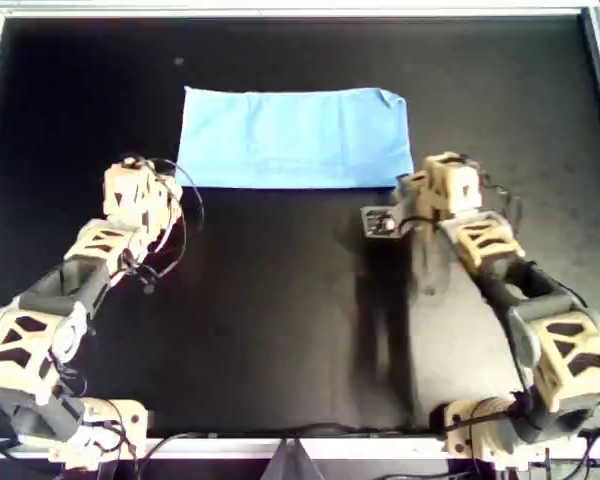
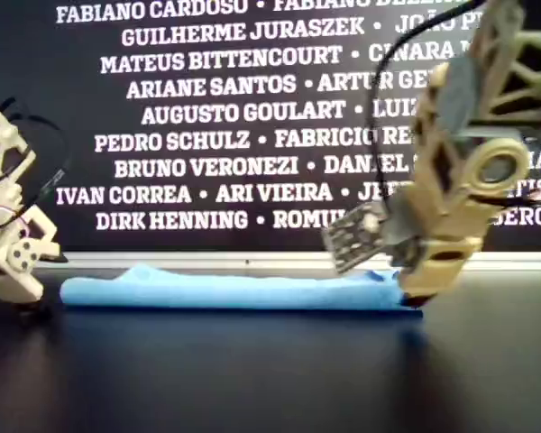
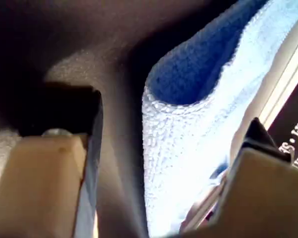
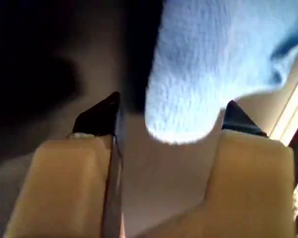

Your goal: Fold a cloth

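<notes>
The cloth (image 1: pixel 295 137) lies folded into a long light-blue rectangle at the far middle of the black table. My left gripper (image 1: pixel 155 172) sits at its near corner on the overhead view's left, open. That corner of the cloth (image 3: pixel 188 148) shows a rounded fold between the spread fingers (image 3: pixel 59 163). My right gripper (image 1: pixel 425 175) is at the near corner on the overhead view's right, also open. A cloth tip (image 4: pixel 208 64) reaches in between its two fingertips (image 4: pixel 102 116). In the exterior view the cloth (image 2: pixel 234 290) lies flat, with the right gripper (image 2: pixel 415 293) low at its right end.
A metal rail (image 1: pixel 280 10) frames the black table (image 1: pixel 280 300). A dark wall with white names (image 2: pixel 216 135) stands behind the cloth. A small circuit board (image 1: pixel 380 222) juts from the right arm's wrist. Both arms stretch back toward the near edge.
</notes>
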`<state>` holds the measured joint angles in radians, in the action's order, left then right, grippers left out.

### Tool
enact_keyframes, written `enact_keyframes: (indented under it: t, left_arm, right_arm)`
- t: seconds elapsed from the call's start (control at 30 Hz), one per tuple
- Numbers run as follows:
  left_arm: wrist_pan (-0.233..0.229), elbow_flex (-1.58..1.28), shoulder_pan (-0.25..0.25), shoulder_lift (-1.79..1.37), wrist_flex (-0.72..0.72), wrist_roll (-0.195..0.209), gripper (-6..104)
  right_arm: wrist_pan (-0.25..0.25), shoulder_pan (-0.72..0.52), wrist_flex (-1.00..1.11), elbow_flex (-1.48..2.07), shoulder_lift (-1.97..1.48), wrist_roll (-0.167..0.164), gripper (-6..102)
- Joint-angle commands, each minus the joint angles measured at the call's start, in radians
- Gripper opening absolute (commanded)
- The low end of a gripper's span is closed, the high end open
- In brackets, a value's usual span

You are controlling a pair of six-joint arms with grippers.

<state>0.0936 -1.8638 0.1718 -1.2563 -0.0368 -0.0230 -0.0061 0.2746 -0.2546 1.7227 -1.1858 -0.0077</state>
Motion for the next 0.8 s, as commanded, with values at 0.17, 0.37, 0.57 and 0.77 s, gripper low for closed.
enact_keyframes:
  t: [0.17,0.37,0.57,0.77]
  left_arm:
    - [-0.003,0.115,0.061,0.052,0.012,-0.006,100]
    - [-0.003,0.170,0.066,0.101,0.012,-0.006,100]
    - [-0.003,0.212,0.066,0.135,0.012,-0.006,100]
    - [-0.003,0.279,0.066,0.192,0.009,-0.006,100]
  right_arm:
    - [0.021,-0.009,-0.201,-0.304,0.114,0.008,79]
    - [0.006,-0.006,-0.383,-0.560,0.270,0.008,80]
    - [0.005,-0.006,-0.400,-0.641,0.321,0.008,79]
    - [0.005,-0.014,-0.400,-0.643,0.322,0.008,79]
